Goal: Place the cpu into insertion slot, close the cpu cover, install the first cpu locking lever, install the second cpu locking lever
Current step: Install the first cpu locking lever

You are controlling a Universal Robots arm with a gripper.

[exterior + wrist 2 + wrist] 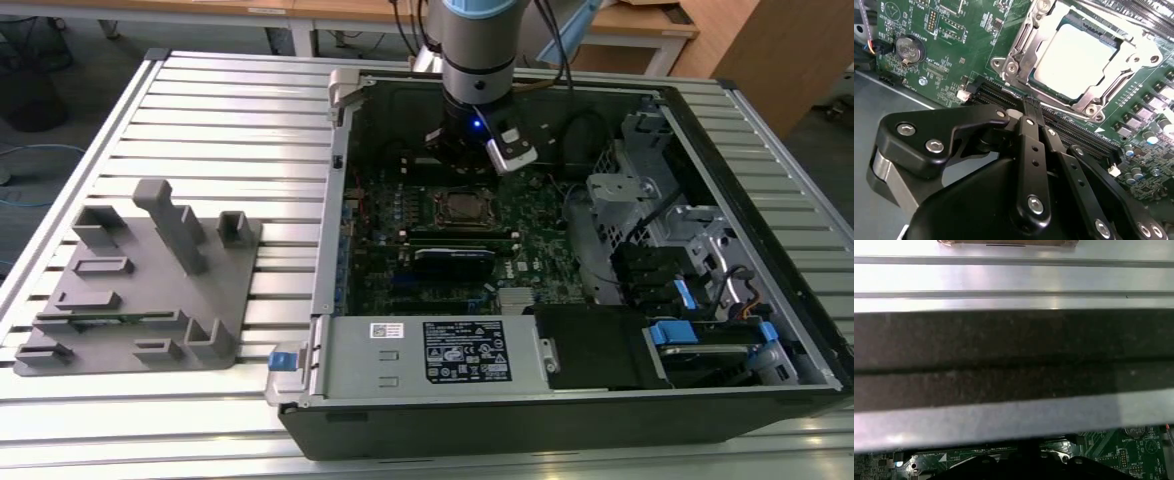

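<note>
Pale-metal cpu [1074,62] clear in second wrist view; fingers [1030,125] together.

Work surface: a ribbed, silver-grey aluminium table [214,120] of long parallel slats fills most of the exterior view.
Furniture: pale wooden desks [641,25] run along the top edge; a brown wooden cabinet [781,50] stands in the upper right corner.
Floor: grey [80,50], upper left, with a dark wire-mesh bin [27,75] and a blue cable [20,160].
Light: bright, even glare on the slats.
</note>
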